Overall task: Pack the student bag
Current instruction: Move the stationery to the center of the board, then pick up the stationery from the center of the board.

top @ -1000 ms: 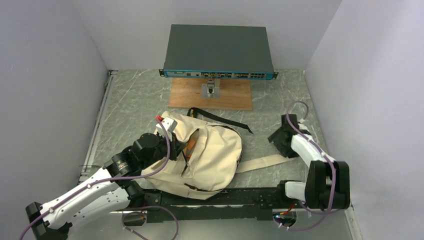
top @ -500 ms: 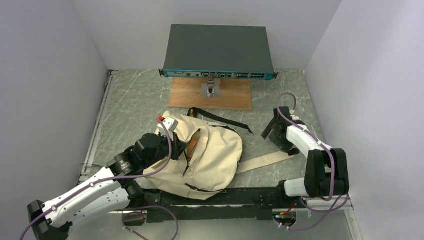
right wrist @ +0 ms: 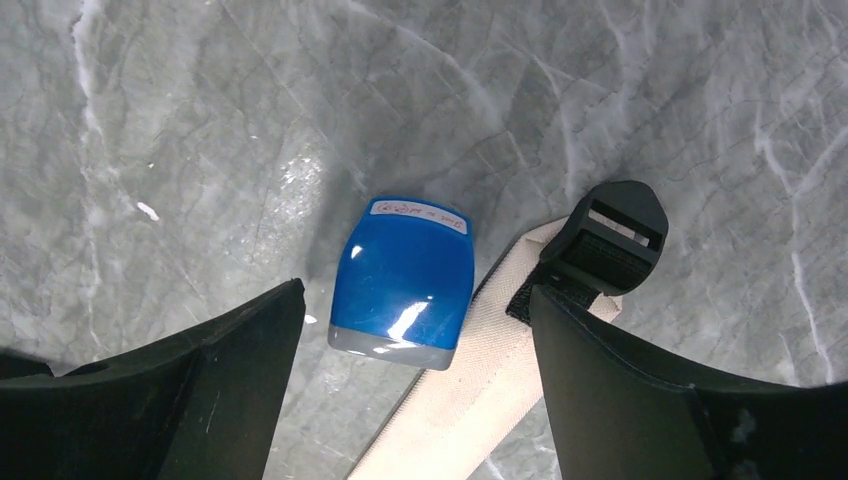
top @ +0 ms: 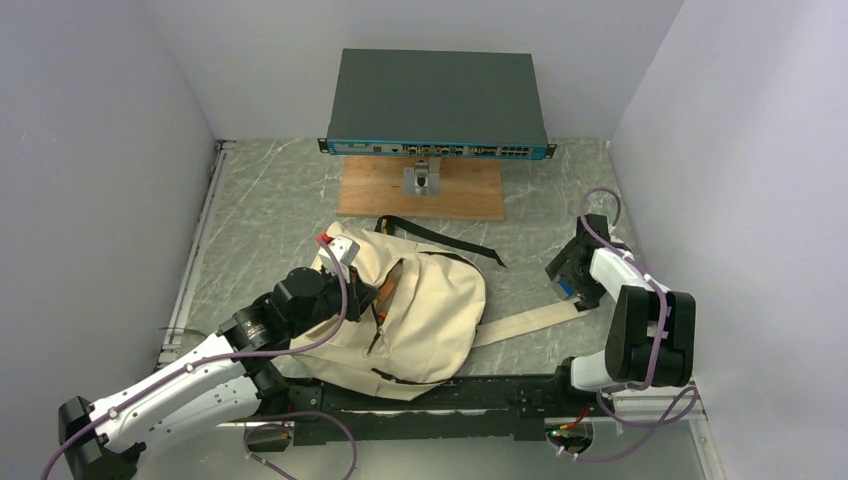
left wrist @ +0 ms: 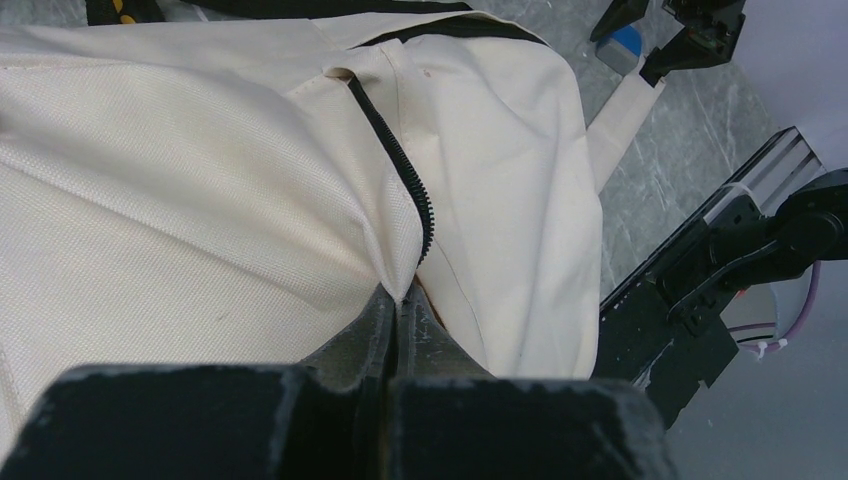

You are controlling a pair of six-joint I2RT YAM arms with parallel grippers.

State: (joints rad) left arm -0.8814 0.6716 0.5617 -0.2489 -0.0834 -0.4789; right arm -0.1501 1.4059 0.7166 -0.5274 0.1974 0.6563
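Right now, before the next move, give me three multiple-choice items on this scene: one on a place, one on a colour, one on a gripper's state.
1. Where does the blue object lie, relative to the student bag?
A. Inside the student bag.
B. On the table beside the strap, between the right gripper fingers.
C. On top of the student bag.

2. What colour is the zipper?
A. Black.
B. Red.
C. White.

3. How is the left gripper?
A. Open above the student bag.
B. Shut on the student bag's cloth by the zipper.
C. Open on the table.

Answers: 1 B, the right wrist view shows it on the marble beside the strap. 2 A, its teeth are black against cream cloth. 3 B, its fingers meet on a fold of cloth.
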